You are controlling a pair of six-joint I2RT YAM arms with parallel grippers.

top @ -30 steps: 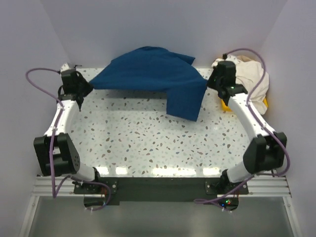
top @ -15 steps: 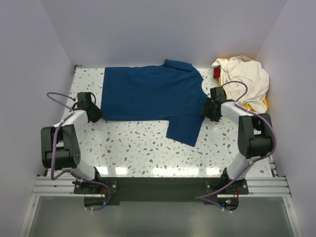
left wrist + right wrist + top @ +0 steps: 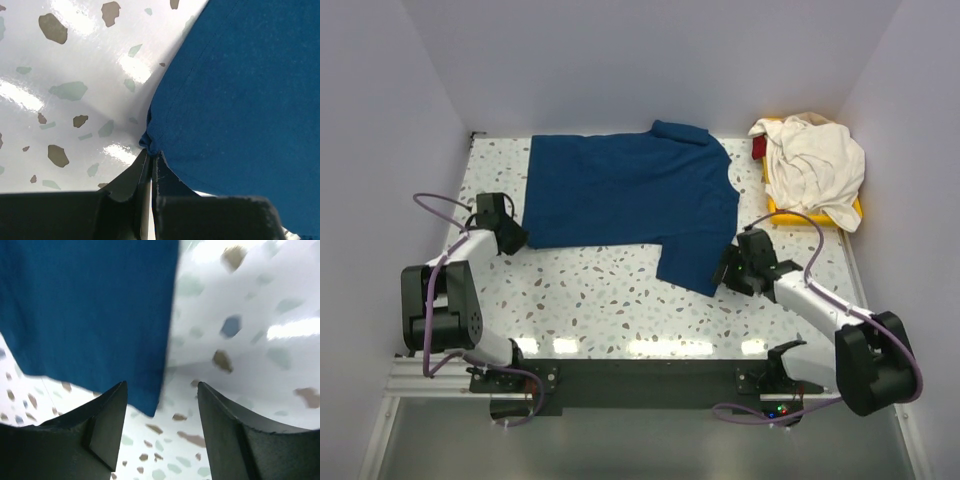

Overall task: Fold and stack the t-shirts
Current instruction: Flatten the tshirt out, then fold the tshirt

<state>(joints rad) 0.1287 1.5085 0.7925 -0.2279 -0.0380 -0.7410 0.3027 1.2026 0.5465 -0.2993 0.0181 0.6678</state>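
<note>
The navy t-shirt [image 3: 620, 195] lies spread flat across the back half of the table, one sleeve reaching toward the near right. My left gripper [image 3: 518, 238] is shut on its near left corner; in the left wrist view the fingertips [image 3: 151, 152] pinch a small bunch of blue cloth [image 3: 240, 90]. My right gripper [image 3: 724, 272] stands open at the sleeve's near corner. In the right wrist view the navy cloth [image 3: 90, 305] ends in a point between the spread fingers [image 3: 162, 385], touching neither. The cream t-shirt [image 3: 815, 162] lies crumpled at the back right.
A yellow tray [image 3: 790, 212] sits under the cream shirt at the back right corner, with a small red object [image 3: 759, 148] at its left end. White walls close in the table on three sides. Speckled tabletop [image 3: 610, 300] shows in front of the navy shirt.
The navy shirt, held up at the back a second ago, now lies flat. My right gripper opened, let it go and moved nearer, to the sleeve corner. My left gripper kept its hold.
</note>
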